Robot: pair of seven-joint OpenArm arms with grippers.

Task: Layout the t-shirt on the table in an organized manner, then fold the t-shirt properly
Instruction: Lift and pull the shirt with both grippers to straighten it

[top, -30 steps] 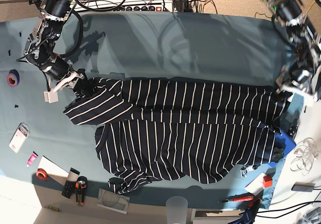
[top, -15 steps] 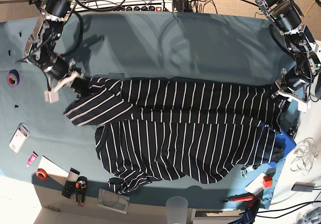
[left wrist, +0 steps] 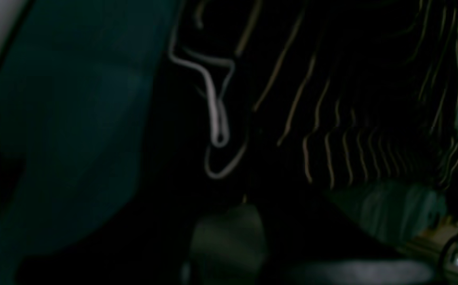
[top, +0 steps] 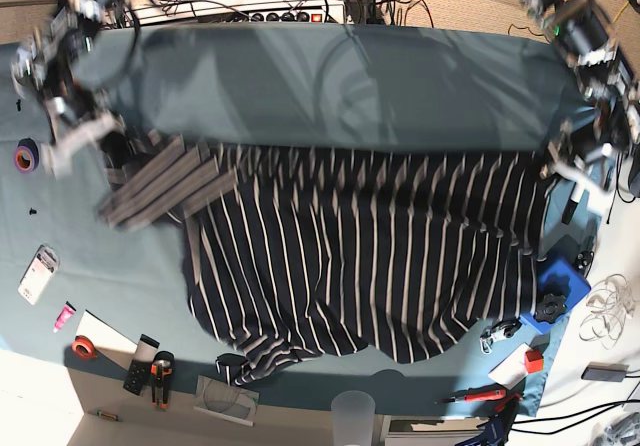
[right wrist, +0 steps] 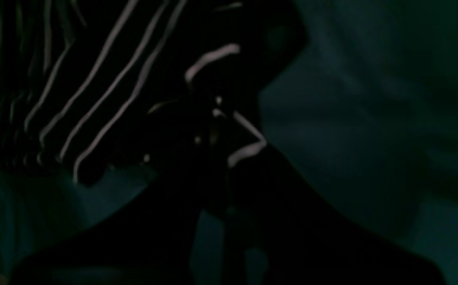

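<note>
The dark t-shirt (top: 370, 256) with thin white stripes hangs stretched across the teal table (top: 330, 86), its far edge lifted and its lower hem resting near the front. My right gripper (top: 100, 138), at the left of the base view, is shut on the shirt's left corner by the sleeve (top: 160, 188). My left gripper (top: 558, 164), at the right, is shut on the opposite corner. Both wrist views are dark: striped t-shirt fabric (left wrist: 332, 99) bunches at the left gripper (left wrist: 241, 198), and t-shirt folds (right wrist: 94, 79) sit pinched in the right gripper (right wrist: 215, 130) over the table (right wrist: 371, 118).
A purple tape roll (top: 26, 154), white packet (top: 38, 271), red tape (top: 84, 347) and pliers (top: 161, 376) lie at the left and front left. A clear cup (top: 352, 416) stands at the front edge. Blue parts (top: 560, 291), a red box (top: 533, 361) and a screwdriver (top: 475, 397) crowd the right corner.
Both grippers closed on the shirt's far corners and moved them. The far edge lifted and the folded-over layer remains, so the shirt is still partly folded.
</note>
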